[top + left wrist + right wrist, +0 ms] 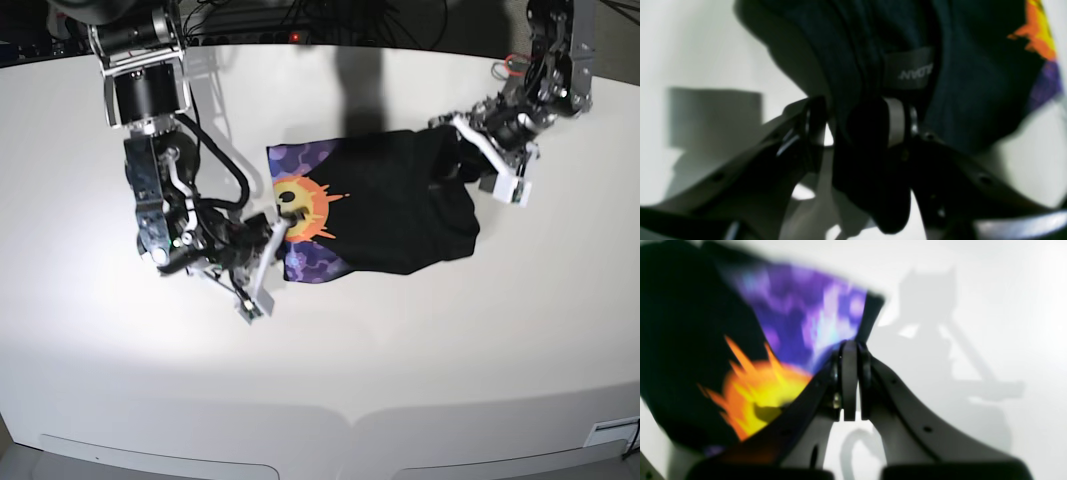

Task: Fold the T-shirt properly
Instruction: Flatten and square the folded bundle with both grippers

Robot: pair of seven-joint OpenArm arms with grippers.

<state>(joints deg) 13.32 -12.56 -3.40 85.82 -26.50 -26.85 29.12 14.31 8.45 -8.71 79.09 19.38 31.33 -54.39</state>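
Observation:
The black T-shirt (pixel 400 210) lies bunched mid-table, with its orange-yellow sun print (pixel 300 205) on purple facing up at its left end. My right gripper (pixel 283 228) is shut on that printed edge. The right wrist view shows its fingers (pixel 850 350) pressed together with the cloth's edge pinched at the tips, beside the T-shirt (pixel 680 340). My left gripper (pixel 470 150) is at the shirt's right end. In the left wrist view its jaws (pixel 857 116) stand part open with a thick fold of the T-shirt (pixel 973 83) hanging between them. A white gap shows beside one finger (pixel 813 126). The neck label (pixel 910 70) faces the camera.
The white table (pixel 330 380) spreads wide around the shirt. Cables and a power strip with a red light (pixel 295 37) run along the far edge. The arm bases stand at the back left (pixel 145 80) and back right (pixel 555 50).

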